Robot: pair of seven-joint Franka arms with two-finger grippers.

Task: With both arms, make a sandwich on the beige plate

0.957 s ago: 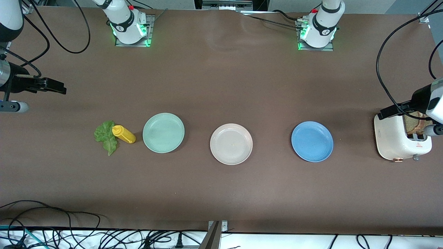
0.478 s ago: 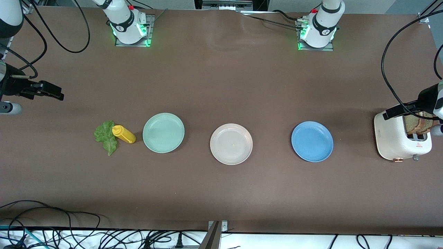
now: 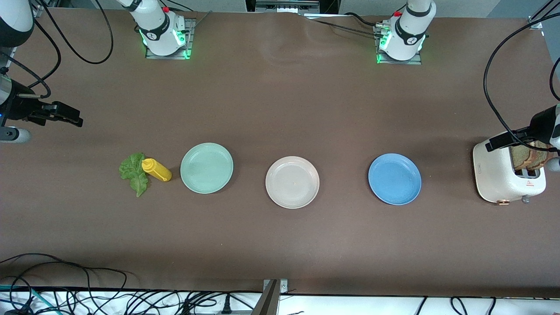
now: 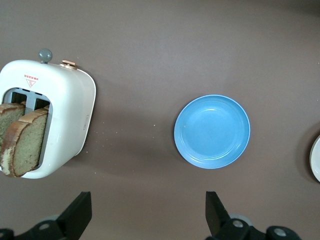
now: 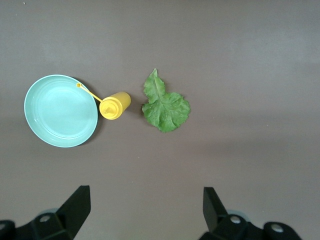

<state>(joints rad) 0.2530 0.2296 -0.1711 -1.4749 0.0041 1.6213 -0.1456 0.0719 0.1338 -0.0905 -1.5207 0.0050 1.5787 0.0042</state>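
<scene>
Three plates are seen in a row across the brown bench (image 3: 280,109): a mint plate (image 3: 206,168) toward the right arm's end, the beige plate (image 3: 292,182) in the middle and a blue plate (image 3: 394,178) toward the left arm's end. All three are bare. A lettuce leaf (image 3: 133,172) is laid flat on the bench, with a yellow bottle (image 3: 156,169) standing between it and the mint plate, just beside both. In the right wrist view the bottle's thin spout is seen reaching over the mint plate's rim.

A white toaster (image 3: 503,175) is placed at the left arm's end, well apart from the blue plate. Two slices of brown bread (image 4: 22,145) are stood upright in its slots, their tops clear of the casing.

The left hand (image 3: 509,139) is held in the air over the toaster, fingers (image 4: 80,212) spread wide and nothing grasped. The right hand (image 3: 65,114) is held over bare bench at the right arm's end, away from the leaf and bottle, likewise released and empty, its fingers (image 5: 77,202) well apart in its wrist view.
</scene>
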